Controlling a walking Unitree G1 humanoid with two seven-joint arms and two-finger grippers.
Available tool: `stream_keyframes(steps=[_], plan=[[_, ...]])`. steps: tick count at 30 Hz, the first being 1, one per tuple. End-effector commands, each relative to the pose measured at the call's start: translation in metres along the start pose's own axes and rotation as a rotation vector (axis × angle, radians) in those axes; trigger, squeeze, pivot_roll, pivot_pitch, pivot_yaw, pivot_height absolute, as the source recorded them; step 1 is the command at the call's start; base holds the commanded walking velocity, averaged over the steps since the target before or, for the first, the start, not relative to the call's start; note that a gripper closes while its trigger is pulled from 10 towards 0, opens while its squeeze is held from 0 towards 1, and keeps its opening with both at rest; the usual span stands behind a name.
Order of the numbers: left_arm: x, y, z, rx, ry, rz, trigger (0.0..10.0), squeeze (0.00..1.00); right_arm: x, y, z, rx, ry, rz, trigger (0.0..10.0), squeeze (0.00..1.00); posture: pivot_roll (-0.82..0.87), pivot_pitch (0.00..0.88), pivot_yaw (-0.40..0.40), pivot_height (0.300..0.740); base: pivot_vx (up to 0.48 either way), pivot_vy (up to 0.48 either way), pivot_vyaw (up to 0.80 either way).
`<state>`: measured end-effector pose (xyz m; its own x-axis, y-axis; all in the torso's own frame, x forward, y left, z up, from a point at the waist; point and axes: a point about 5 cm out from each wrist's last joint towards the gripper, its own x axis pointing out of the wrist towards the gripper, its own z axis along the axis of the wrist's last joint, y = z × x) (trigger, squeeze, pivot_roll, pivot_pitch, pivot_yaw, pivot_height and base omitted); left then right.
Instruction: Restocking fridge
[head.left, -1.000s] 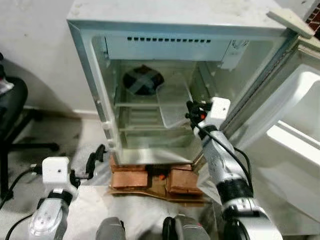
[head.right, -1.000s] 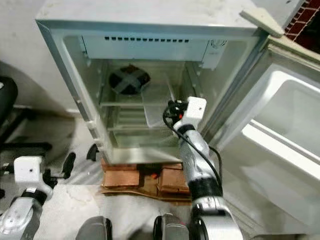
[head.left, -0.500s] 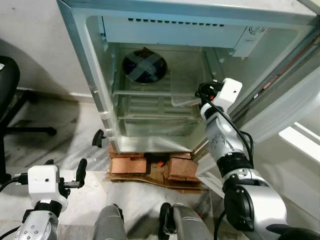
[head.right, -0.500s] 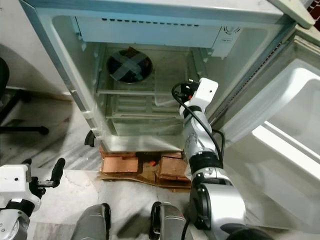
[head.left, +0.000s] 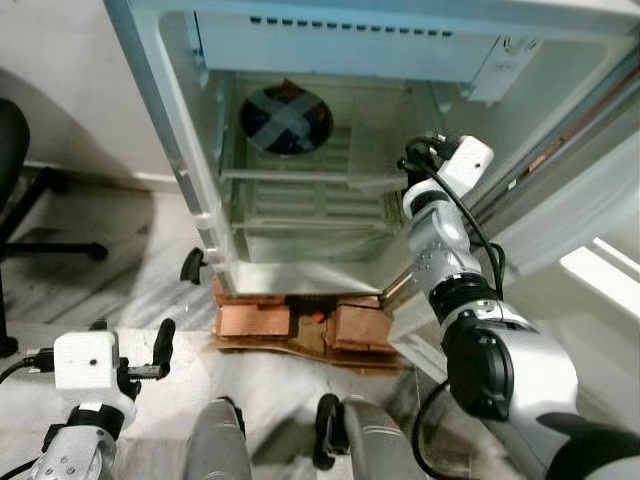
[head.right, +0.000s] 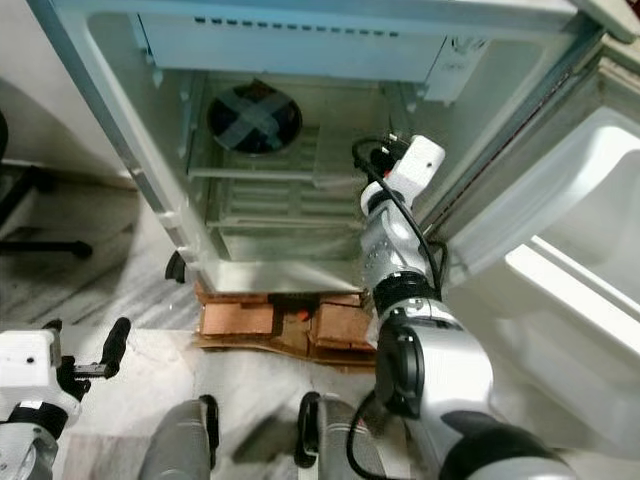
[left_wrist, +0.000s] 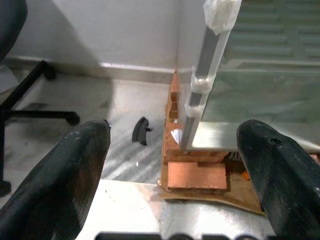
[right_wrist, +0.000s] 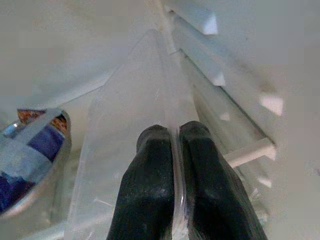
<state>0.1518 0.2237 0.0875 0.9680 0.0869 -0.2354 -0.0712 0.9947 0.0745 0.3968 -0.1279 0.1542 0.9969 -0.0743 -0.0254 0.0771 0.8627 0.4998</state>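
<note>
Change: your right end effector (right_wrist: 175, 165) now reaches deeper inside the small white open fridge (head.left: 160, 120), carrying the clear plastic container in level rather than tilted.
Right end effector: fingers pressed together, clamped on the container's edge, beside the right wall's rails.
Left end effector (left_wrist: 172, 165): fingers wide apart, idle, well above the floor.
Stocked item: blue taped round bowl (head.left: 286, 118) sits on the upper shelf at the back.
Advice: keep the container flat and set its base on the shelf before you release.
</note>
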Motion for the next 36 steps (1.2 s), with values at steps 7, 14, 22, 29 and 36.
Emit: stream_keyframes(steps=[7,14,22,29,36], plan=[[-0.02,0.001,-0.002,-0.006,0.044,0.052,10.0,0.0,0.002,0.021,-0.011,0.119,0.11,-0.018,10.0,0.95,0.41,0.367,-0.141,0.74,0.0,0.0,0.0],[-0.023,0.0,-0.002,-0.012,0.049,0.071,10.0,0.0,0.008,0.045,0.002,0.167,0.09,0.042,10.0,1.0,0.41,0.372,-0.158,0.74,0.0,0.0,0.0],[-0.016,-0.003,-0.003,-0.021,0.043,0.076,10.0,0.0,0.015,0.051,0.029,0.083,0.01,0.083,10.0,1.0,0.39,0.342,-0.17,0.74,0.0,0.0,0.0],[-0.004,-0.004,-0.002,-0.029,0.023,0.079,10.0,0.0,0.019,0.037,0.046,-0.061,-0.063,0.068,10.0,1.0,0.37,0.307,-0.174,0.74,0.0,0.0,0.0],[0.011,-0.008,0.0,-0.035,-0.004,0.07,10.0,0.0,0.02,0.021,0.058,-0.158,-0.102,0.093,10.0,1.0,0.34,0.28,-0.173,0.74,0.0,0.0,0.0]])
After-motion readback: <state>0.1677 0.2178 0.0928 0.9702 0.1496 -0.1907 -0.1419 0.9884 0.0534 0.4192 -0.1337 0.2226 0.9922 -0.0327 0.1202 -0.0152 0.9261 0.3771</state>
